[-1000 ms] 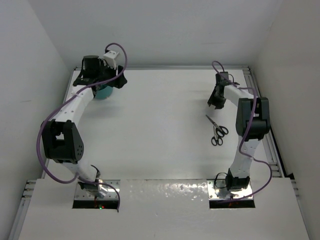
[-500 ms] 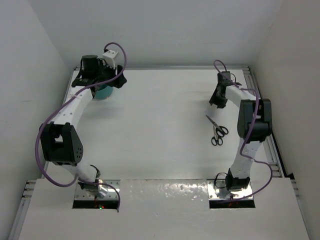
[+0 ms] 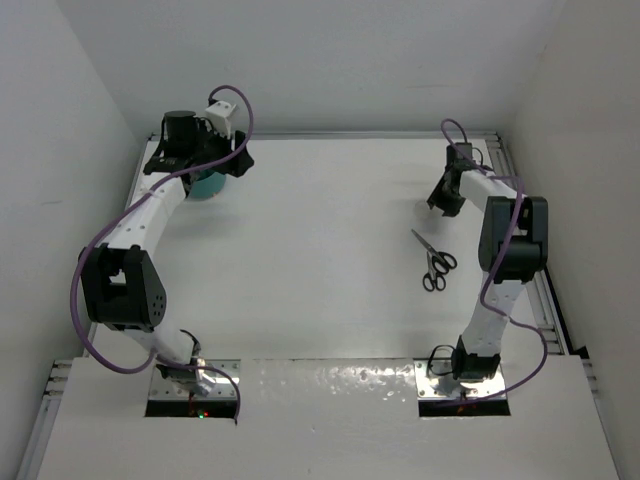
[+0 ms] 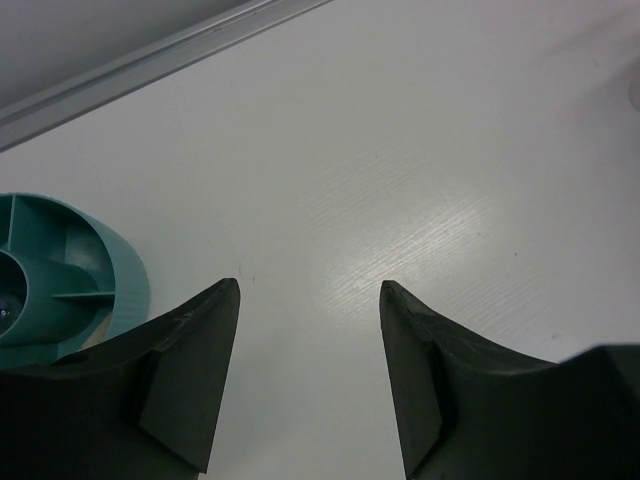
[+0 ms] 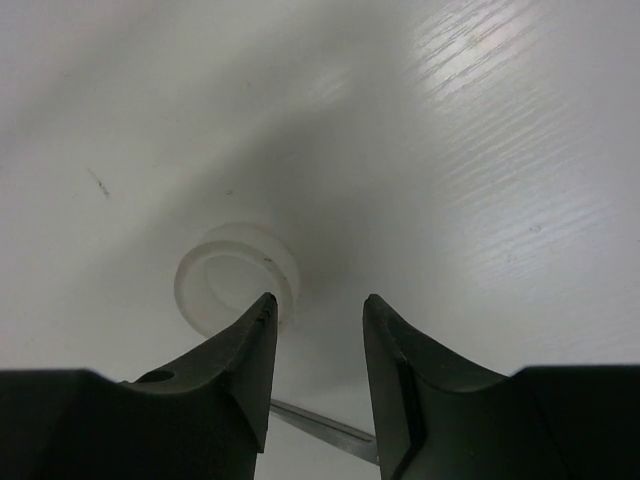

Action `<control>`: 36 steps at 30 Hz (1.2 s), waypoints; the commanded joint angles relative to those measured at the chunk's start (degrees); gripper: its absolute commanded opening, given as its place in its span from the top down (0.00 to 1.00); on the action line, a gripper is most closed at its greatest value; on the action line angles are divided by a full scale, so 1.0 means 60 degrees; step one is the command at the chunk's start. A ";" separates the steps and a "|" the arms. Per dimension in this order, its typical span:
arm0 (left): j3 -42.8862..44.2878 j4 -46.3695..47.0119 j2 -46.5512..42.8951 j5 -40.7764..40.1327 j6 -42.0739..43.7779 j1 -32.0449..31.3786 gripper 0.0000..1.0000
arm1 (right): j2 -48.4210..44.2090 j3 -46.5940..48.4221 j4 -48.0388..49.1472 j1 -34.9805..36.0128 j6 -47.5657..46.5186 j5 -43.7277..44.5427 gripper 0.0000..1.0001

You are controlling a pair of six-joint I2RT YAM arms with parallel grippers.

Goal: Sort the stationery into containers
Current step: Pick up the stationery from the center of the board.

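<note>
Teal plastic, the round tub (image 3: 207, 185) stood in the far left corner of the desk (image 3: 320, 230). Its inner dividers showed in the left wrist view, though what lay in its compartments could not be made out. The left gripper (image 4: 310, 290) hung over that corner just beside the tub. Its jaws were apart with only bare desk between them, and one finger hid part of the tub's rim.

Near the right edge of the desk lay the black-handled scissors (image 3: 434, 262), handles toward the near edge and blades pointing toward the far edge. Farther along that edge, toward the far right corner, a white tape roll (image 5: 238, 275) lay flat on the desk. It could be seen clearly only from the right wrist, with the tip of a scissor blade showing low in that same view.

The right gripper (image 5: 318, 305) pointed down above the tape roll. Its jaws were apart and held nothing. The roll sat to one side of the gap, partly behind one finger (image 5: 225, 380).
</note>
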 commanded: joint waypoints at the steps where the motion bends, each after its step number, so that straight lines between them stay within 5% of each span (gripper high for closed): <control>1: 0.0014 0.0312 -0.0433 0.0124 -0.0100 -0.0051 0.44 | 0.0195 0.0200 0.0466 0.0000 0.0273 -0.0318 0.60; 13: 0.0043 0.0341 -0.0302 0.0036 -0.0130 -0.0051 0.44 | 0.0824 0.0244 0.0409 0.0000 0.0214 -0.0231 0.63; 19: 0.0204 0.0385 -0.0301 0.0269 -0.0334 -0.0051 0.44 | 0.0738 0.0084 0.0597 0.0014 0.0186 -0.0260 0.99; 22: 0.0190 0.0385 -0.0330 0.0955 -0.0539 -0.0081 0.43 | -0.0080 -0.0253 0.1095 0.0291 -0.0776 0.0192 1.00; 27: -0.0044 0.0531 -0.0418 0.3019 -0.0452 -0.0505 0.36 | -0.2347 -0.0793 0.2850 0.2442 -0.2844 0.1438 1.00; 36: -0.0908 0.1716 -0.0506 0.3713 -0.1872 -0.1369 0.27 | -0.2134 0.0711 0.4699 0.5477 -0.3638 -0.0537 1.00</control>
